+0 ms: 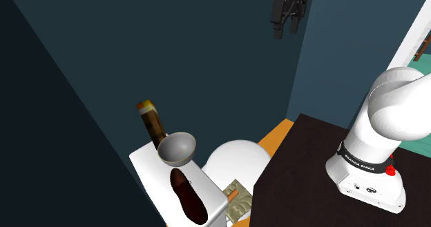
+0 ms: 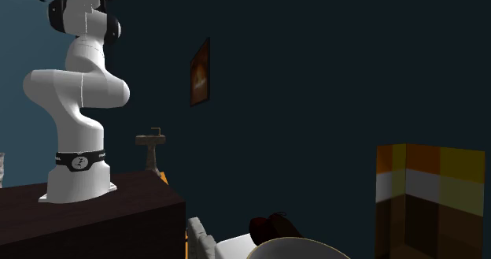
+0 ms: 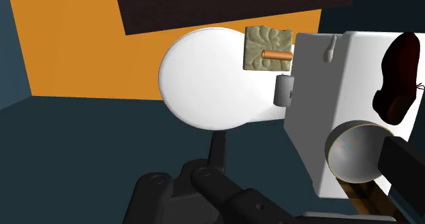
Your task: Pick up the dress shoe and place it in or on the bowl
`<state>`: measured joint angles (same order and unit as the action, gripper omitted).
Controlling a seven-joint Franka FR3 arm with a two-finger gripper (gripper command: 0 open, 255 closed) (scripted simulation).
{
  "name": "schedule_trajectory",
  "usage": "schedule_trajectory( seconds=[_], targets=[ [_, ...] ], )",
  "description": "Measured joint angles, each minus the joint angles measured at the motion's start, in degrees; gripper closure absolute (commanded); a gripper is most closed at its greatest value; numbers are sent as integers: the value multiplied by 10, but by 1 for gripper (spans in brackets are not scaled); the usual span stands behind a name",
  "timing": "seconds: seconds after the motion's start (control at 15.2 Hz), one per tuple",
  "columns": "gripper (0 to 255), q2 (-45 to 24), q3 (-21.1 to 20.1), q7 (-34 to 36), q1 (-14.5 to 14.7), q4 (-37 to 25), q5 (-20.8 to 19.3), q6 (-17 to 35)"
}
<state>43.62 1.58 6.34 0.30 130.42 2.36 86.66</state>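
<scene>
Shoulder view, left to right.
- Tall brown box with a yellow, orange and white top, likely, stands at far end of worktop, behind bowl; dim there.
- Bowl upright, mouth open, ready to receive.
- Dress shoe, dark brown, lies flat just beside bowl, lower centre of frame, untouched. Short carry, I judge.
- My tool hangs high, upper right of centre, clear of everything, carrying nothing. Its opening I cannot tell.
- Shoe well apart from tool, far down-left of it.
- Reach not yet begun.
</scene>
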Motion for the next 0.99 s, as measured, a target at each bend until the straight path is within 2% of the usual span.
schedule_trajectory(
  seconds=[0.26,0.73,0.99],
  targets=[
    [0,-6,-21,22,6,23,12,28],
    [0,-42,-92,97,27,92,53,130],
    [0,-93,-129,135,36,103,69,192]
  ],
)
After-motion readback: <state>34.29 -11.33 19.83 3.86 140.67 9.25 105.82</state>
